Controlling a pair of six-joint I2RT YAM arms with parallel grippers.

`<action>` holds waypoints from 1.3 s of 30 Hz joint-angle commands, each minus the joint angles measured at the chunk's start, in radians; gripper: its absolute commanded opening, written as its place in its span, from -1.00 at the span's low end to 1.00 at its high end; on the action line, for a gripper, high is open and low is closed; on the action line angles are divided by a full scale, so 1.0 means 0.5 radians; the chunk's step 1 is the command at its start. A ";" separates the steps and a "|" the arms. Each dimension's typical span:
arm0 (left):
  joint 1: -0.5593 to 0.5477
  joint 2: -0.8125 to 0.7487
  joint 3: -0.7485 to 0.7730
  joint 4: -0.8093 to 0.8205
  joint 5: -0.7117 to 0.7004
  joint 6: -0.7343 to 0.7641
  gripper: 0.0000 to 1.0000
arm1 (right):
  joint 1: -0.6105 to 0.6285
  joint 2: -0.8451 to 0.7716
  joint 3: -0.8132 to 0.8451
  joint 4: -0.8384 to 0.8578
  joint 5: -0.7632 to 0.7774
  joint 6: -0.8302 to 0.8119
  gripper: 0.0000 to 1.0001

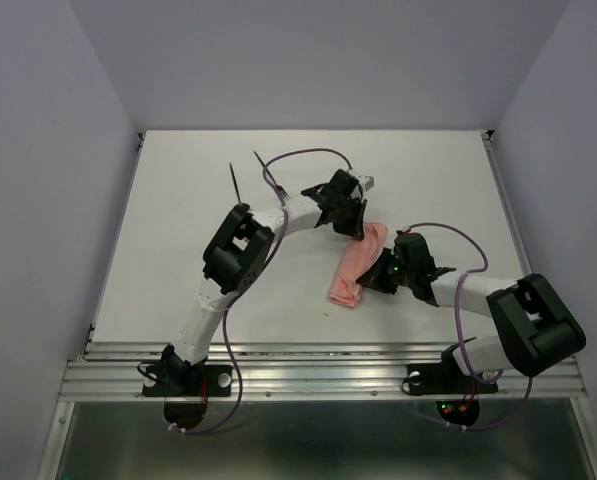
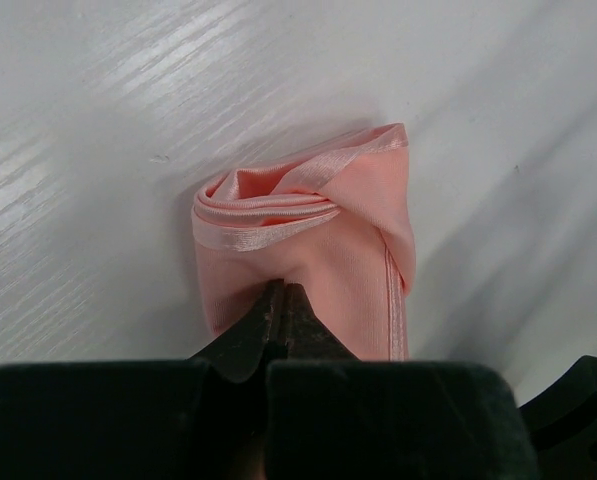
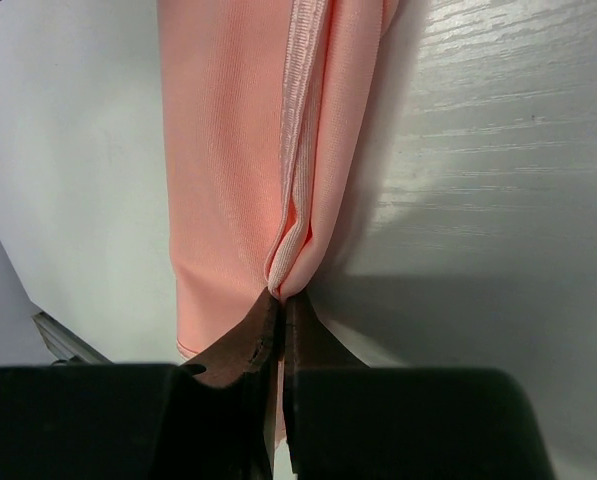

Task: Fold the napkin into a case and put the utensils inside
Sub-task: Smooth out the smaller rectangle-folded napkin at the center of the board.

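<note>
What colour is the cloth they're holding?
The napkin is pale salmon pink, clearest in the left wrist view.

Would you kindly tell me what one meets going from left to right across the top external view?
The left arm's base → slim black utensils → pink napkin → right arm's base.

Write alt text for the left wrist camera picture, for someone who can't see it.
The left gripper, shut, has its tips on top of a pale salmon-pink fabric napkin folded into a narrow strip on a white table. Its far end bunches into layered hemmed folds.
</note>
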 commanded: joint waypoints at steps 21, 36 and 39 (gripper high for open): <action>-0.022 -0.241 -0.073 0.109 0.138 0.021 -1.00 | -0.447 -0.138 0.266 -0.310 0.198 -0.221 0.22; -0.047 -0.201 -0.042 0.134 0.187 -0.012 -1.00 | -0.447 0.335 0.346 0.055 0.033 -0.086 -0.22; -0.047 -0.185 -0.033 0.131 0.200 -0.015 -1.00 | -0.447 0.359 0.343 0.076 0.042 -0.086 -0.42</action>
